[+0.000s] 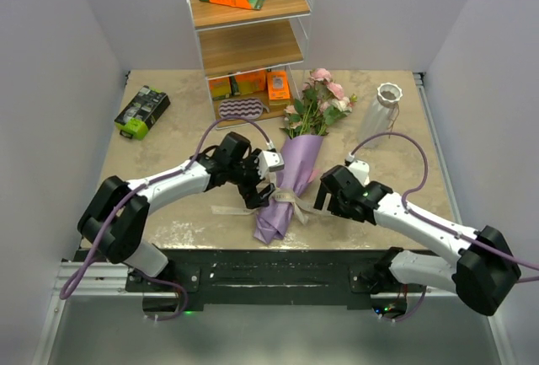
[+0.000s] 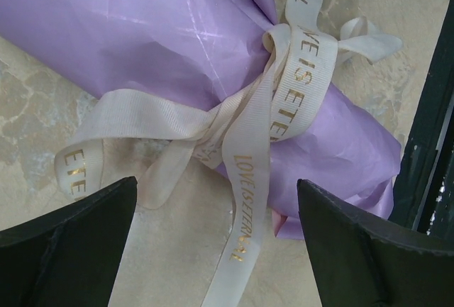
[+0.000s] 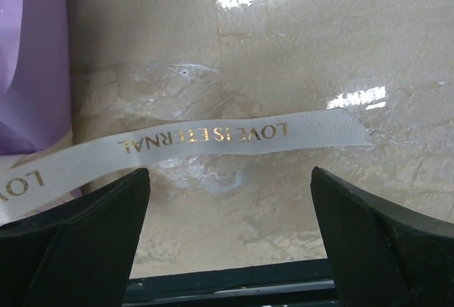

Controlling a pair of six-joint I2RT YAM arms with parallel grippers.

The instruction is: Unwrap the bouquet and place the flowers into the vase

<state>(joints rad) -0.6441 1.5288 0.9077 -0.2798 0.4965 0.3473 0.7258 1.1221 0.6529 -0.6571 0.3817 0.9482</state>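
While left fingers and right fingers gape empty, the ribbon tail should be pinched near its end and pulled from the bouquet.

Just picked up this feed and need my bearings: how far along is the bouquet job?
Done: nothing visible; the cream ribbon is knotted round the bouquet. In hand: both grippers open, the left gripper over the knot, the right gripper over a loose ribbon tail flat on the table. Left: untie, open the paper, move the flowers into the vase, which holds none.
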